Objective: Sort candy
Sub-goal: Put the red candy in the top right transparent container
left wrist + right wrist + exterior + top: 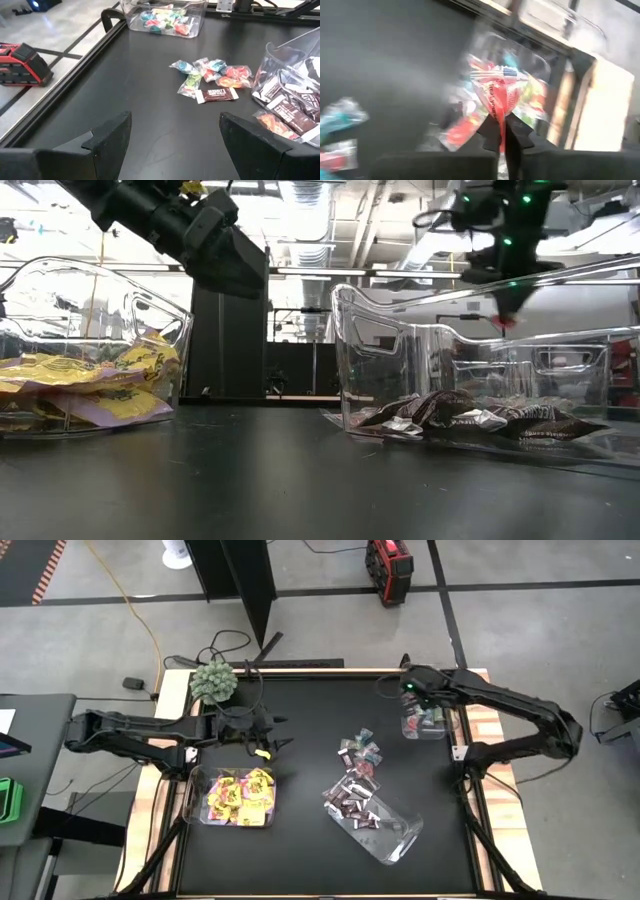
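My right gripper [502,136] pinches a teal-and-pink candy [499,95] above the far right bin [428,726]. My left gripper [172,145], fingers wide apart, hovers over the bare mat just past the yellow candy bin [195,800].

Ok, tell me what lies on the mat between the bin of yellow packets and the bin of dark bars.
Nothing: in the high view the black mat is bare between the yellow-packet bin and the dark-bar bin. The loose candy pile lies farther back.
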Robot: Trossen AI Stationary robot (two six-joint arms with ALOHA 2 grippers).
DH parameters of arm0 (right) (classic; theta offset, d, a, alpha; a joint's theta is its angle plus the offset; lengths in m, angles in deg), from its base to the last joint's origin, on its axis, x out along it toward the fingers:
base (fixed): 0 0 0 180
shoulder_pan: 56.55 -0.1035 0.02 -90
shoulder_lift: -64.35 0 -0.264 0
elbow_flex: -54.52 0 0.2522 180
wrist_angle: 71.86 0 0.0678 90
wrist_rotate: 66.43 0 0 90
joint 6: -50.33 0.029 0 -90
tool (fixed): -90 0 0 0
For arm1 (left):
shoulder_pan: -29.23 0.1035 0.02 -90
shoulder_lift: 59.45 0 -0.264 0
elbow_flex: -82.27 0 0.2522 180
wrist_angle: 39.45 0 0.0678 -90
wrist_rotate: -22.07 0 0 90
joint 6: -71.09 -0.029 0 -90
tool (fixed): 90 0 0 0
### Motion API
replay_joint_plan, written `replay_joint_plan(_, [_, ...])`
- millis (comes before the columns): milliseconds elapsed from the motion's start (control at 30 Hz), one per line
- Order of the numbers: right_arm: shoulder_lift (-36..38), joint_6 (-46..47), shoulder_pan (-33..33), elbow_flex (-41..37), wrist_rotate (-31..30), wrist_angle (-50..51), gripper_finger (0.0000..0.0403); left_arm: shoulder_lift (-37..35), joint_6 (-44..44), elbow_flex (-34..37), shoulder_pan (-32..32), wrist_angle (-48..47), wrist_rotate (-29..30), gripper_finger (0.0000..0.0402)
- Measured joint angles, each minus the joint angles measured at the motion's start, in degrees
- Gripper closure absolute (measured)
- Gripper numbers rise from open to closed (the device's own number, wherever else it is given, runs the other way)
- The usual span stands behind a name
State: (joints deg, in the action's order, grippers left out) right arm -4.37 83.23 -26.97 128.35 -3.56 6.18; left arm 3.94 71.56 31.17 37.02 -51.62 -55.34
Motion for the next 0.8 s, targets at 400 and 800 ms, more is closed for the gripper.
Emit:
replay_joint_plan(400, [5.8, 0.1, 1.2, -5.5, -0.2, -1.5, 0.0144, 0.0, 0.5, 0.0, 0.0, 0.1, 0.0, 0.0104])
replay_joint_plan(800, [2.1, 12.2, 0.3, -5.6, -4.5, 2.2, 0.0176, 0.0, 2.4, 0.0, -0.1, 0.0, 0.0, 0.0104])
